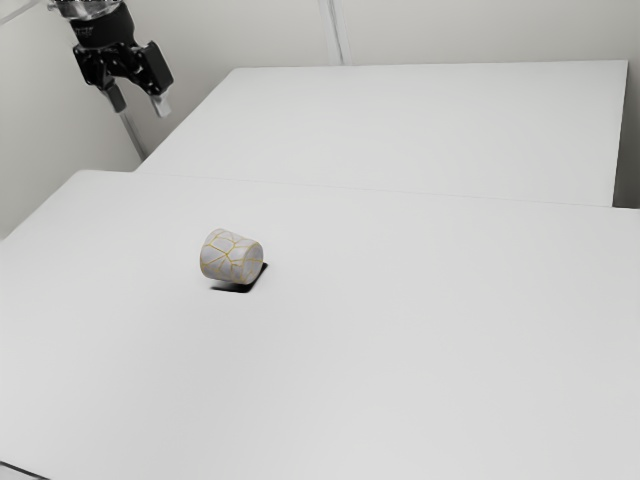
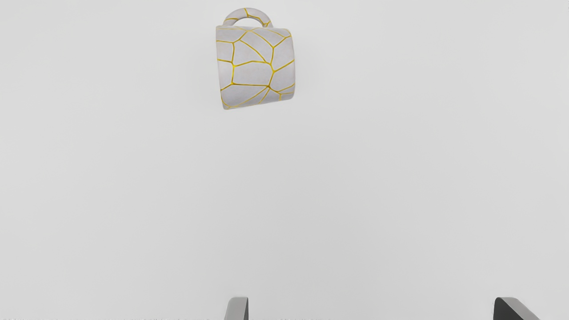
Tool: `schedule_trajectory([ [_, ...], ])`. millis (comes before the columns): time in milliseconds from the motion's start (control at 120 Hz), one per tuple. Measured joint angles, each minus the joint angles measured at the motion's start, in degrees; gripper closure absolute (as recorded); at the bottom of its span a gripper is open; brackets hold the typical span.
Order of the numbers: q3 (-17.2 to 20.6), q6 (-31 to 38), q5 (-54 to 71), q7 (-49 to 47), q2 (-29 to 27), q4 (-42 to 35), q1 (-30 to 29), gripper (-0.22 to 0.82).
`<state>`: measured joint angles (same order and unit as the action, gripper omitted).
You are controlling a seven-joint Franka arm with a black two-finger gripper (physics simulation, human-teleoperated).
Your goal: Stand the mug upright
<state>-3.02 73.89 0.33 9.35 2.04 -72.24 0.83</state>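
Fingers (image 1: 161, 104) stand wide apart with nothing between them, raised high towards the exterior view's upper left, well away from the mug (image 1: 231, 257). The mug lies on its side on the pale desk (image 1: 400, 340), so the job I was given isn't met as it lies. From the wrist camera I see its handle (image 2: 247, 12) sticking out on the side away from the fingers. One end of the body looks crisp and square, the other softly rounded; I'd guess rim and base in that order, but I can't see into the mouth to settle it.

I judge it to be glazed ceramic: stiff, moderately heavy for its size, smooth enough to slip, and liable to chip if I knock it down hard. It may well roll if one finger nudges the curved wall first. I'd take it across the body near the likely rim, both fingers meeting the wall evenly and clear of the handle, squeeze firmly, lift a little, then tip the base under and lower gently until it sits flat
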Motion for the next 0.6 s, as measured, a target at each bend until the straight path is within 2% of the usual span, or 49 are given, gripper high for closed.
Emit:
schedule_trajectory([
  [167, -1.27, 0.43, -1.66, -0.32, 2.26, -1.07, -0.11, 0.00],
  [300, -3.89, 4.93, -5.93, 0.29, 4.22, -10.21, -2.54, 0.00],
  [433, -4.34, 9.57, -12.70, 3.13, 10.20, -12.04, -9.77, 0.00],
  [600, -7.31, 15.43, -24.16, 8.76, 19.55, -12.18, -11.16, 0.00],
])
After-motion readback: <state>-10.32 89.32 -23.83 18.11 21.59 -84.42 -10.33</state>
